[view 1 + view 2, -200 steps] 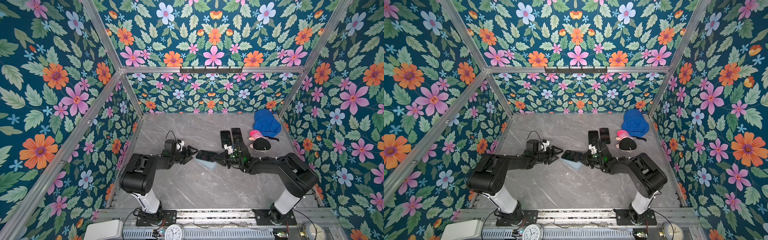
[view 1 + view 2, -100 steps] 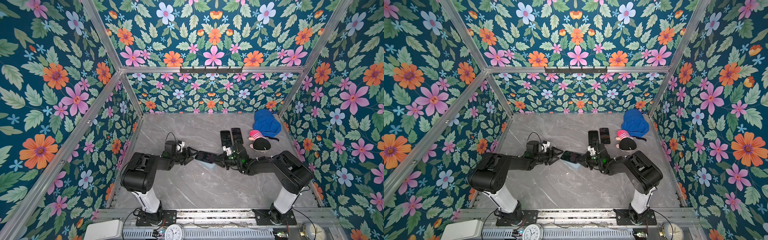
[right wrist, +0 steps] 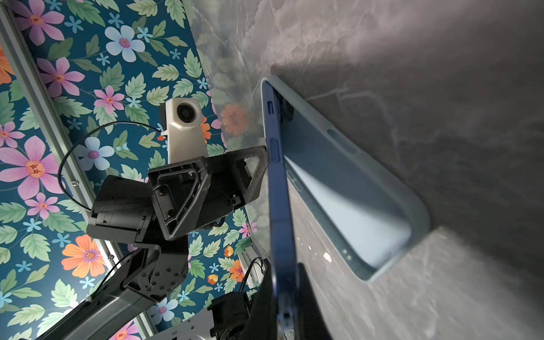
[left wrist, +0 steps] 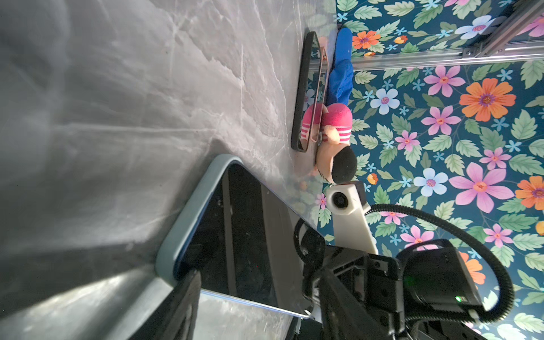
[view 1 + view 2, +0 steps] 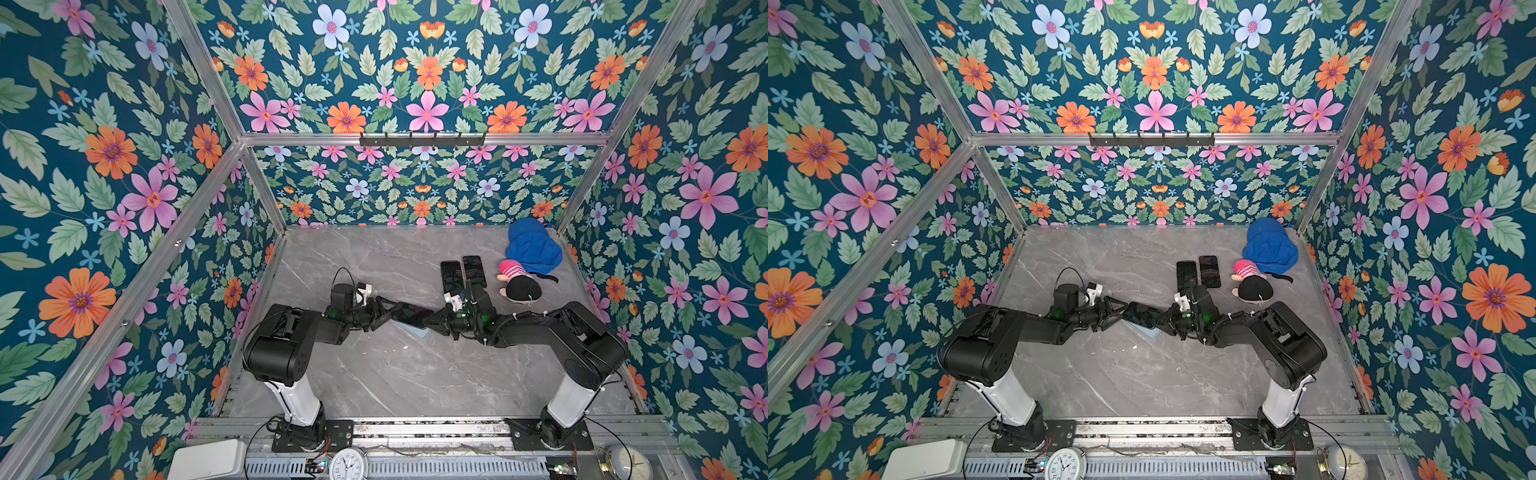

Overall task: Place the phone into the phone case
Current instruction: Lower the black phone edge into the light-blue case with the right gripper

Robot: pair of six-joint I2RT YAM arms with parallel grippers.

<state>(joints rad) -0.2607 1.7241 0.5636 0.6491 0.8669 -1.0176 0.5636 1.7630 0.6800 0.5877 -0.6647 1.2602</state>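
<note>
While the right fingers point(image 5: 436, 322) clamp one end of the phone point(image 5: 409, 316), it tilts above the case point(image 5: 420, 333) on the desk point(image 5: 395, 374), one edge touching it. The left fingers point(image 5: 388, 311) stand apart around its other end.

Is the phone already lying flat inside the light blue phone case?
No; the right gripper holds the phone tilted up over the mostly empty phone case.

Black arms point(image 5: 286, 345), white base links point(image 5: 297, 399), ribbed cable point(image 4: 508, 279)
</note>
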